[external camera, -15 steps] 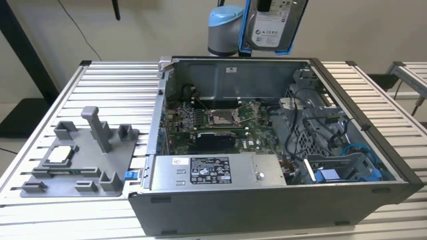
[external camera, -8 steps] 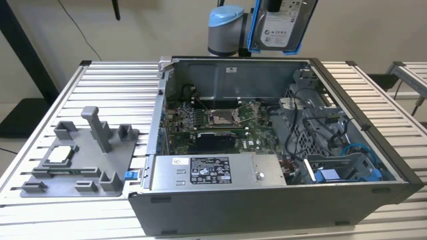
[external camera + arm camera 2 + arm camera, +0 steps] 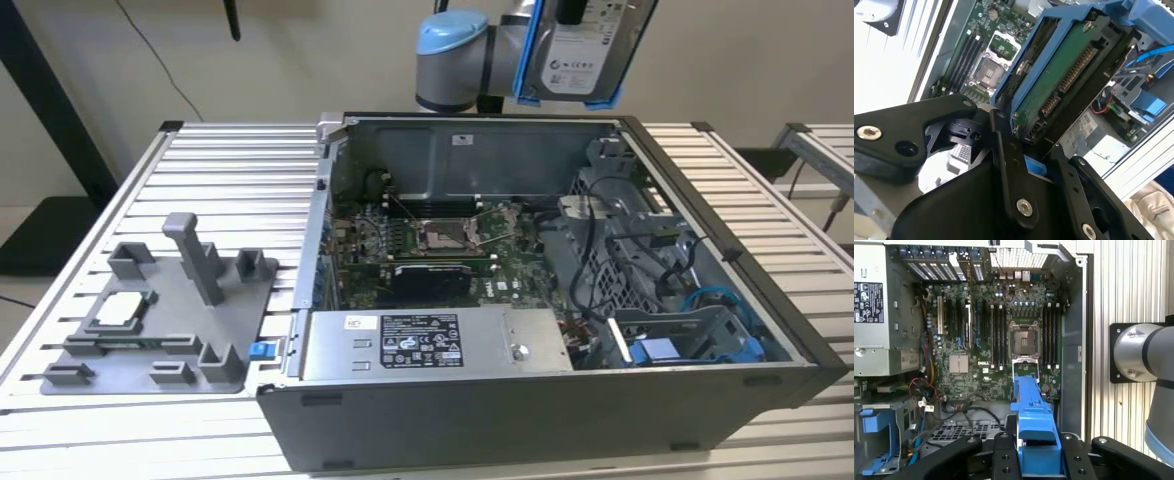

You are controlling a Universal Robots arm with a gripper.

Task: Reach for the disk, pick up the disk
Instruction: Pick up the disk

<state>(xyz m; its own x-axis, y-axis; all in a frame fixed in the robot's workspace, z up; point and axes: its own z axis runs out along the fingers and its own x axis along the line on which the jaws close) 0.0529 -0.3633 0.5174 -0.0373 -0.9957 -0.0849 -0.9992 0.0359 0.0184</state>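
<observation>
On the exterior view's left, a grey fixture tray [image 3: 147, 330] lies on the slatted table [image 3: 747, 180]. The open computer case [image 3: 534, 400] fills the middle. Above its back wall, the gripper [image 3: 1026, 460] clamps the disk [image 3: 583, 50], long axis upright, label facing the camera, before a plain wall [image 3: 334, 50].

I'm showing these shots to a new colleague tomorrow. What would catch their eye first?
First the disk, silver in its bright blue frame, held up in the gripper above the back wall of the open computer case. Next the case's bared inside: the green motherboard with its empty processor socket, and the power-supply box along the front. At the exterior view's left lies a grey fixture tray on the slatted table.
</observation>
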